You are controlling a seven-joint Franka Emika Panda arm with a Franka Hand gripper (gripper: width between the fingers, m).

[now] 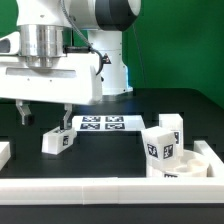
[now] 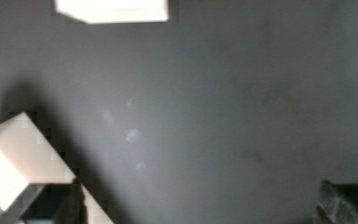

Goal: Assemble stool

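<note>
Stool seat [image 1: 185,170] sits at the exterior view's right, in the corner formed by the front rail [image 1: 90,190] and the side rail [image 1: 214,152]. Two legs stand upright in it: one [image 1: 155,150] at its front left, the other [image 1: 171,128] at its back. The third leg [image 1: 57,141] lies apart on the dark desk [image 1: 110,158] at the exterior view's left, near the end of the marker board [image 1: 101,125].

Jaws: wide apart, holding nothing, hanging above that third leg with the fingers [image 1: 22,114] clear of it (the wrist view shows only bare desk between the fingers).

Obstructions: the two upright legs stand in the seat itself and the rails close it in on two sides. The marker board lies flat behind the lone leg, apart from it. The arm's white base [image 1: 112,60] stands behind the board.

Open room: bare desk lies between the lone leg and the seat group, bounded in front by the long rail.
</note>
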